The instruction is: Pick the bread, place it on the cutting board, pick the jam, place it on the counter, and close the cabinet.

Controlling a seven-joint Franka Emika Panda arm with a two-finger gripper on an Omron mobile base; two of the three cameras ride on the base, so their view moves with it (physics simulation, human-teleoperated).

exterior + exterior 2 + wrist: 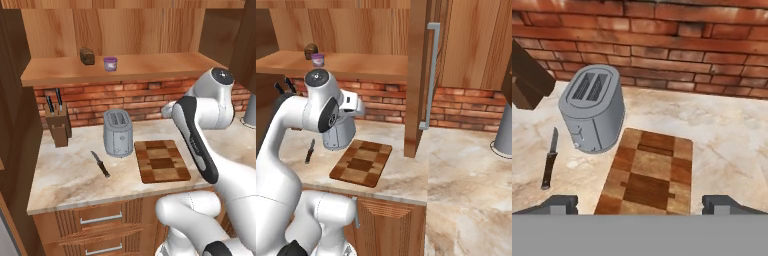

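I've got the fingers (pixel 640 204) spread wide and empty, hanging over the near end of the cutting board (pixel 649 172); their tips show just above the grey hand body at the bottom of the hand view, as two dark stubs. The board lies flat on the bench (pixel 70 172), bare, just right of the toaster (pixel 118 133). A small knife (pixel 100 164) lies left of the toaster, with the knife block (pixel 58 122) against the brick wall, clipped at the left edge in the hand view. The bread (pixel 87 55) sits on the cabinet (pixel 418 75) shelf, the jam (pixel 110 63) just to its right, apart from it as far as I can make out; both are tiny in the right base view and the bread is partly behind the jam there. The cabinet door stands open, edge-on in the right base view, grey handle visible. A grey object (pixel 504 134) at the right is cut off, can't identify.
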